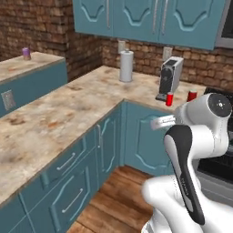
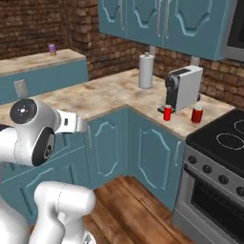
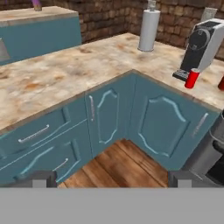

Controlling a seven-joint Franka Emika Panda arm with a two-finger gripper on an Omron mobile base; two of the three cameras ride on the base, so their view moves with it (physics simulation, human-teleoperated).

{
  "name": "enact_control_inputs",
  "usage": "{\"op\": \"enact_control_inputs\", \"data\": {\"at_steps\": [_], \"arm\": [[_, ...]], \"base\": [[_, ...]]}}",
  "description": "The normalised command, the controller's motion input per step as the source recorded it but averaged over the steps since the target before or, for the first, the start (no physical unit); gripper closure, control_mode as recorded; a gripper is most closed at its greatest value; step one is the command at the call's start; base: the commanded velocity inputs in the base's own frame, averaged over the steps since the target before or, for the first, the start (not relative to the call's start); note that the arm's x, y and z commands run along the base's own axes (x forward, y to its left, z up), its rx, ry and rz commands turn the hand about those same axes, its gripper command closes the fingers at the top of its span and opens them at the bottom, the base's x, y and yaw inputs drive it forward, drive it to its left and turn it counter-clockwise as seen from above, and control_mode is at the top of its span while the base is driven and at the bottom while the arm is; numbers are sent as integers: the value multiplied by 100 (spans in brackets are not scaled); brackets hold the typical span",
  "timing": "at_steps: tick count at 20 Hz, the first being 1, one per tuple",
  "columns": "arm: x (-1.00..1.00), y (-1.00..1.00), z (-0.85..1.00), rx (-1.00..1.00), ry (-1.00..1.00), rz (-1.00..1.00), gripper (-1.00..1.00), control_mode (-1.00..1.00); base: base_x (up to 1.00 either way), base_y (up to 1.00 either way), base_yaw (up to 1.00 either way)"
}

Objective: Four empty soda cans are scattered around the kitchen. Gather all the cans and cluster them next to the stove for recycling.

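Two red soda cans stand on the counter beside the stove (image 2: 224, 138). One red can (image 2: 167, 113) (image 1: 169, 99) (image 3: 191, 78) sits in front of the coffee machine. The other red can (image 2: 197, 114) (image 1: 192, 95) (image 3: 222, 83) is closer to the cooktop. A purple can (image 1: 26, 53) (image 2: 52, 49) (image 3: 37, 4) rests on the far left counter. My gripper (image 3: 111, 179) is open and holds nothing. It hangs in front of the corner cabinets, well short of every can.
A paper-towel roll (image 1: 126, 66) (image 2: 146, 70) and a coffee machine (image 1: 170, 77) (image 2: 186, 88) stand at the back of the L-shaped counter (image 1: 68, 109). Teal cabinets (image 3: 109, 118) line the base, with wood floor (image 2: 128, 205) below.
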Motion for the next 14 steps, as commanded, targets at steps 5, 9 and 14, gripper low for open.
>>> {"op": "enact_control_inputs", "data": {"at_steps": [5, 9, 14], "arm": [[0, 0, 0, 0, 0, 0, -100, 100], [0, 0, 0, 0, 0, 0, -100, 100], [0, 0, 0, 0, 0, 0, -100, 100]], "base": [[-35, 29, 46], [-41, 53, 38], [-42, 71, 34]]}}
